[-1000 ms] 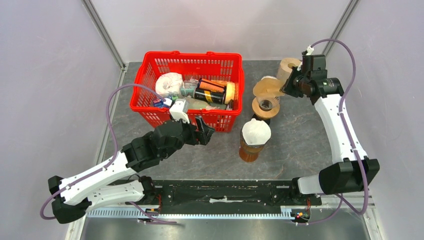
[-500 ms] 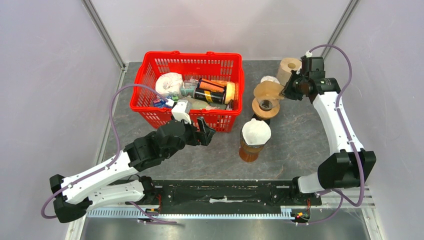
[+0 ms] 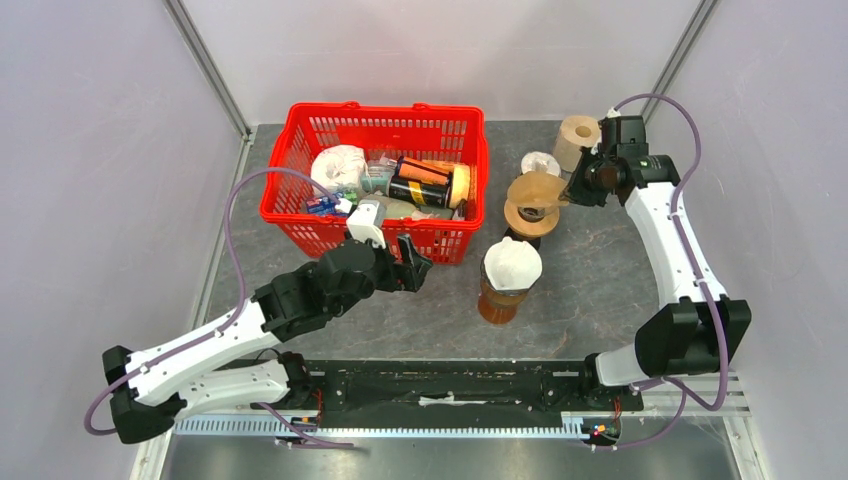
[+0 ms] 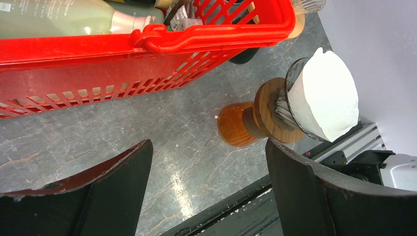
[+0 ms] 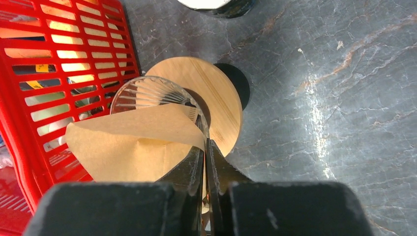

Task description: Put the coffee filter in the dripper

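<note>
So that it can settle point-down inside, the right gripper pinches the brown filter by its edge, tilted over the glass dripper at the far right, while the left gripper hangs open and clear beside the red basket.

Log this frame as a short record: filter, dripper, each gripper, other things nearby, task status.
coffee filter: brown, pinched at its edge, lying partly across the dripper's rim
dripper: glass cone on a wooden collar, right of the red basket; ribbed inside partly uncovered
right gripper: shut on the coffee filter
left gripper: open, empty, in front of the basket
other: second dripper with white filter on an amber carafe, mid-table
status: filter not yet seated in the cone
</note>
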